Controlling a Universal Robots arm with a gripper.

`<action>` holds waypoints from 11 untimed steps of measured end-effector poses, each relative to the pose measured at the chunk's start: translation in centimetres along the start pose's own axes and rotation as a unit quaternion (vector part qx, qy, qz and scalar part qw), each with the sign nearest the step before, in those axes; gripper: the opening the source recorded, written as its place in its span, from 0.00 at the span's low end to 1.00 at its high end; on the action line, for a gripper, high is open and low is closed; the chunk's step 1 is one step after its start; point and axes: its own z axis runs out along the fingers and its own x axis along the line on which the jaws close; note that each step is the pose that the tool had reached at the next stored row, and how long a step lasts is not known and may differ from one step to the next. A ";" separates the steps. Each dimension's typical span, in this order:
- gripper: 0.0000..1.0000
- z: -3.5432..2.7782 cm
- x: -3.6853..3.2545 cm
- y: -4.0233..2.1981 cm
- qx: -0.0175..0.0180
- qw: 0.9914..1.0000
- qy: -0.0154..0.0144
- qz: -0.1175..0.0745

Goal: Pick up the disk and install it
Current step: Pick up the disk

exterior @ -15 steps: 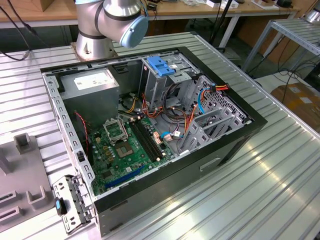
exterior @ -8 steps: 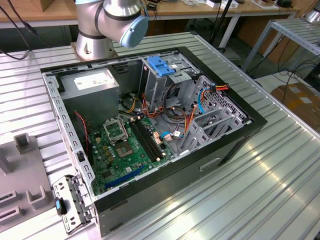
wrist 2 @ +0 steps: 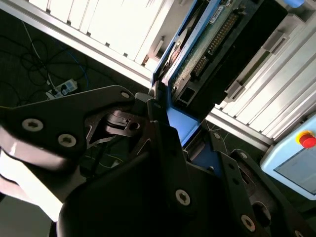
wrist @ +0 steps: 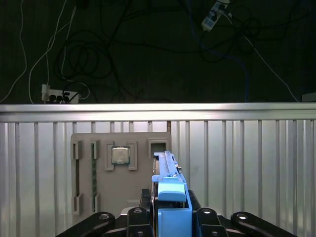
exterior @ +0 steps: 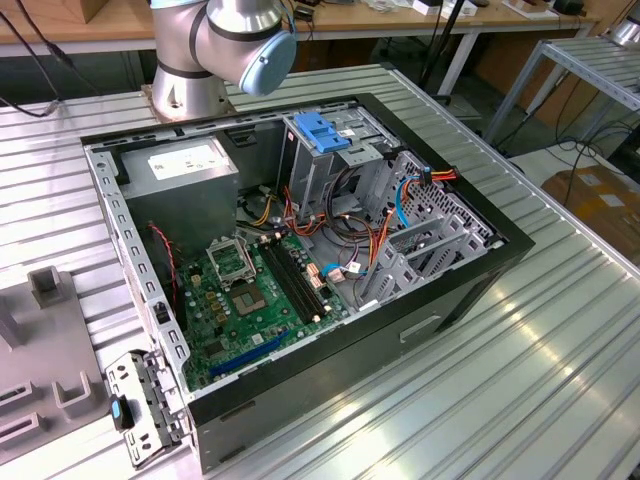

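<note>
Disk held edge-on in the gripper over the ribbed tabletop.
In the first wrist view the gripper point(wrist: 171, 212) had its 2 black fingers point(wrist: 136, 215) pinched on the blue carrier rails of the disk point(wrist: 167, 170). The disk stood over the edge of a grey fixture tray point(wrist: 118, 187) holding 1 chip point(wrist: 120, 155), near a long edge of the table point(wrist: 247, 163). In the second wrist view the disk's green circuit board point(wrist 2: 212, 37) showed. In the exterior view the open computer case point(exterior: 330, 372) sat mid-table, with a blue latch point(exterior: 320, 132) atop its drive cage point(exterior: 310, 180).
</note>
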 end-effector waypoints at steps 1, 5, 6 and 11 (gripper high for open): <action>0.37 -0.06 0.00 0.00 0.000 1.000 0.000 0.000; 0.37 -0.39 0.00 0.00 0.000 1.000 0.000 0.000; 0.37 -0.50 0.00 0.00 0.000 1.000 0.000 0.000; 0.37 -1.09 -0.01 0.01 0.000 1.000 0.000 0.000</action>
